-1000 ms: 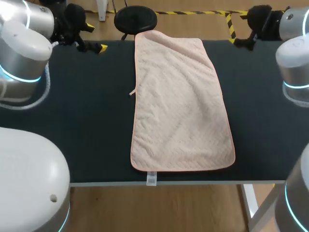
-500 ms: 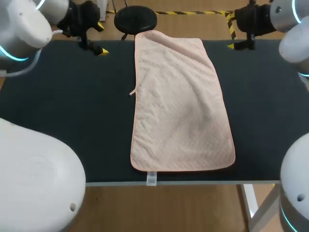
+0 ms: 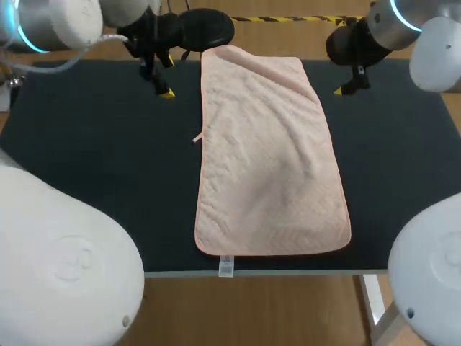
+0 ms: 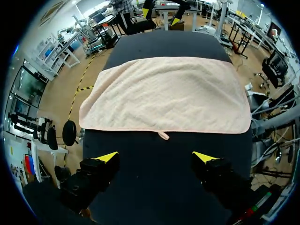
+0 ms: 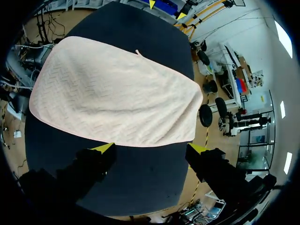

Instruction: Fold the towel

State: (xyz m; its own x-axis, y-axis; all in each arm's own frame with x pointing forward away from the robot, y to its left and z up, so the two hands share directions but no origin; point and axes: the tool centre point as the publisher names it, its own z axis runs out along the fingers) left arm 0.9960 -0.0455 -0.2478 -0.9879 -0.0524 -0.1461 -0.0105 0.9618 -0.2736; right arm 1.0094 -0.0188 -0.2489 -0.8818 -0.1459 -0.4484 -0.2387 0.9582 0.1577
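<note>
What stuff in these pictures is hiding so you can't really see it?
- Under the towel: every view, the towel itself covers it.
- White tag on its near edge: head view, too small to show any print.
- Right gripper: head view, one yellow tip shows; the black wrist hides the other.
- Table near corners: head view, my white arms cover them.
</note>
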